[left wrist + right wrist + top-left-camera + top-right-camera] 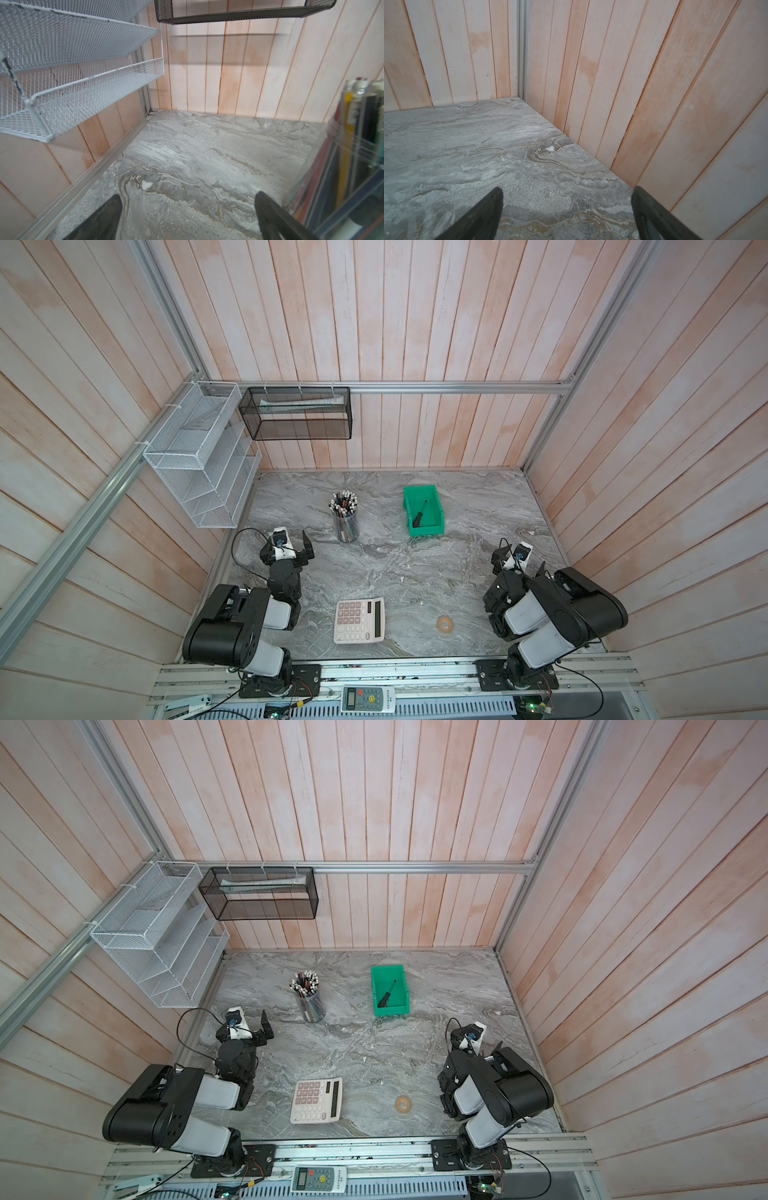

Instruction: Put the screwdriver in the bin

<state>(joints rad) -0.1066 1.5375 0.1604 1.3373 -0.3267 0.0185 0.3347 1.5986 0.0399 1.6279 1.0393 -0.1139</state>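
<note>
In both top views the screwdriver [419, 514] [386, 994], with its dark handle and thin shaft, lies slantwise inside the green bin [409, 497] [377, 977] at the back of the marble table. Neither gripper touches it. My left gripper [291, 538] [248, 1021] rests low at the left, beside the pencil cup. Its fingers [112, 209] are spread wide, with only bare marble between them. My right gripper [523, 558] [478, 1038] [566, 188] sits near the right wall, open and empty, well in front of the bin.
A clear cup of pencils and pens [345, 522] [353, 145] stands left of the bin. A calculator [359, 620] and a tape roll [444, 624] lie near the front. A white wire rack [199, 464] [72, 83] and a black mesh basket [297, 412] hang on the walls.
</note>
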